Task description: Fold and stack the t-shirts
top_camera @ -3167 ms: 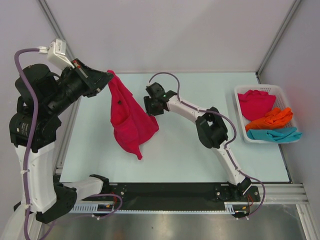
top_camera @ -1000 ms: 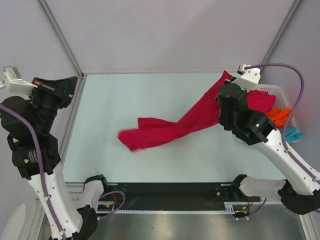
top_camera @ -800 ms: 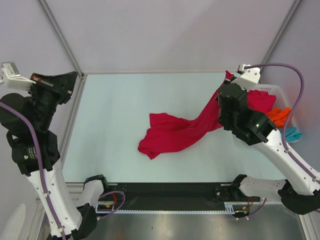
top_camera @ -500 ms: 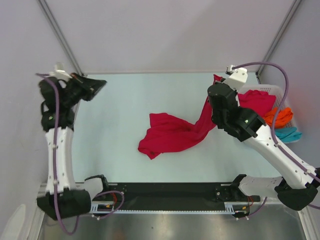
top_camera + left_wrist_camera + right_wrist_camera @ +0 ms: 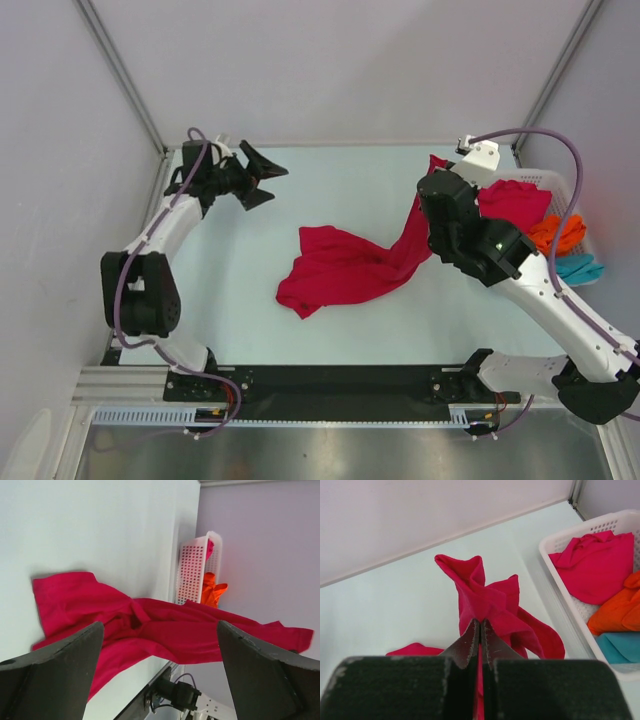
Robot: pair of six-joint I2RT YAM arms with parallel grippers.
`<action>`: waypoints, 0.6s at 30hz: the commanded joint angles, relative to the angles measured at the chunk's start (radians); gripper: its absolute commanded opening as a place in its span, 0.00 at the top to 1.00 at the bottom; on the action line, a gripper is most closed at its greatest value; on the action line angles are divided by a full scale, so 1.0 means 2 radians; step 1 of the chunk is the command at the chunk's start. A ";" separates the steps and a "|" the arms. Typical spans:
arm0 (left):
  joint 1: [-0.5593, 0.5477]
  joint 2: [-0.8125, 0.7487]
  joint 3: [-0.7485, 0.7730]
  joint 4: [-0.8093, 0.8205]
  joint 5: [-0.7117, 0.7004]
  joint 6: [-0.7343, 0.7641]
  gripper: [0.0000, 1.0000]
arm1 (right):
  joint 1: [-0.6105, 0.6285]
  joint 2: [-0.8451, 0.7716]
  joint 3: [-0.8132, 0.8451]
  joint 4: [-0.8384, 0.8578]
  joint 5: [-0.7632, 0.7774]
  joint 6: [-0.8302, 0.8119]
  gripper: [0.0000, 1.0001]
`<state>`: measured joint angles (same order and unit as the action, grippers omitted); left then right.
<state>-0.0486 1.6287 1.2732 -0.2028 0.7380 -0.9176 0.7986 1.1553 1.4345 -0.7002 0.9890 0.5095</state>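
A crimson red t-shirt (image 5: pixel 345 265) lies crumpled on the pale table, and one end of it rises to the right. My right gripper (image 5: pixel 433 166) is shut on that raised end above the table's far right part. In the right wrist view the cloth (image 5: pixel 485 597) bunches just past the closed jaws of the right gripper (image 5: pixel 480 622). My left gripper (image 5: pixel 262 183) hangs open and empty over the far left of the table, well away from the shirt. Its wrist view shows the shirt (image 5: pixel 75 600) beyond the spread jaws of the left gripper (image 5: pixel 157 627).
A white slatted basket (image 5: pixel 530 174) stands at the right edge, holding a crimson shirt (image 5: pixel 515 205), an orange one (image 5: pixel 560 232) and a teal one (image 5: pixel 578 267). The right arm partly covers it. Grey walls close in the table's back and sides.
The left arm has swung in from the left side to the table's far left and its jaws have opened. The shirt's loose end has settled on the table. The right gripper keeps its hold.
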 commanded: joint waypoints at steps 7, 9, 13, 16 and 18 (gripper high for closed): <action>-0.054 0.100 0.018 -0.009 -0.040 0.045 0.00 | 0.004 -0.020 0.034 -0.037 0.034 0.025 1.00; -0.056 0.114 0.017 -0.020 -0.054 0.056 0.00 | 0.004 -0.019 0.038 -0.041 0.035 0.026 1.00; -0.062 0.122 0.028 -0.079 -0.125 0.090 0.00 | 0.005 -0.019 0.045 -0.050 0.036 0.028 1.00; -0.072 0.121 0.036 -0.110 -0.189 0.115 0.00 | 0.006 -0.017 0.047 -0.052 0.035 0.029 1.00; -0.076 0.124 0.036 -0.113 -0.206 0.121 0.00 | 0.006 -0.018 0.048 -0.052 0.034 0.030 1.00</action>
<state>-0.1749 1.8793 1.2926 -0.3683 0.4652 -0.7559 0.8040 1.1393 1.4834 -0.8070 1.0168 0.5476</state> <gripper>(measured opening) 0.994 0.010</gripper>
